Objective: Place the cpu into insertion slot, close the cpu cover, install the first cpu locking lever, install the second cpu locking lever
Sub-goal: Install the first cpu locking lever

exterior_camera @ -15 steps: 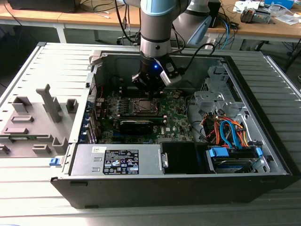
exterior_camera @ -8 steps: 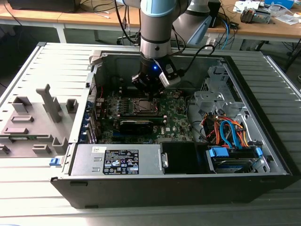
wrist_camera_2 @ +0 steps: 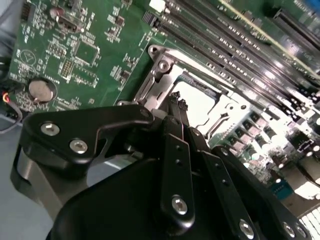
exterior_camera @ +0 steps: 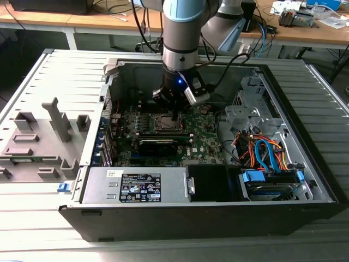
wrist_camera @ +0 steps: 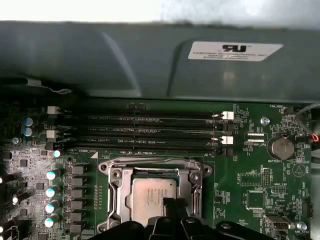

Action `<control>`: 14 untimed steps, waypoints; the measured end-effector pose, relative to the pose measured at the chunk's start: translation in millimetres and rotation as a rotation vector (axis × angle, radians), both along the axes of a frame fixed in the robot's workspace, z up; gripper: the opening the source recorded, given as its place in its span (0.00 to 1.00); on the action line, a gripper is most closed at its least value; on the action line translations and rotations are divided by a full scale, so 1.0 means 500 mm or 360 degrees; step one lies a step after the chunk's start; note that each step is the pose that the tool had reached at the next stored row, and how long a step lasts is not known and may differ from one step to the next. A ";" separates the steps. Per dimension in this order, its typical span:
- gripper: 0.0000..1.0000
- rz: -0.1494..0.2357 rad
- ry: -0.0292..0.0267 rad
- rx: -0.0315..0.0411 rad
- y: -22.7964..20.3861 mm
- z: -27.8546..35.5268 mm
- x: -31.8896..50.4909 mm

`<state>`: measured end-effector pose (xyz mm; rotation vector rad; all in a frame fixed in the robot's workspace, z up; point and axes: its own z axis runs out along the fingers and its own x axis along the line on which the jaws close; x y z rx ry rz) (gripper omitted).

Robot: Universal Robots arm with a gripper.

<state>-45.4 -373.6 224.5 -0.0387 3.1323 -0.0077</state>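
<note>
Gripper [wrist_camera_2: 176,100] down inside the open computer case [exterior_camera: 305,180], fingers together, tips touching the cpu [wrist_camera: 152,197]. Cpu seated in the insertion slot [wrist_camera: 116,192], mid-motherboard [wrist_camera: 255,175], beside the memory slots [wrist_camera: 150,132].

Matt black gripper [wrist_camera_2: 176,102], shiny metal insertion slot [wrist_camera: 152,192]
</note>
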 end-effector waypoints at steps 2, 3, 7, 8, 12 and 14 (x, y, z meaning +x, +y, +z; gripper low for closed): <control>0.11 -0.0002 -0.00001 0.0000 -0.0001 0.010 0.000; 0.11 -0.0003 0.00000 0.0000 -0.0001 0.015 0.000; 0.11 -0.0005 0.00000 0.0000 -0.0002 0.037 0.000; 0.11 -0.0005 -0.00001 0.0000 -0.0003 0.042 0.000; 0.11 -0.0005 -0.00003 0.0001 -0.0003 0.052 0.000; 0.11 -0.0005 -0.00001 0.0001 -0.0003 0.052 0.000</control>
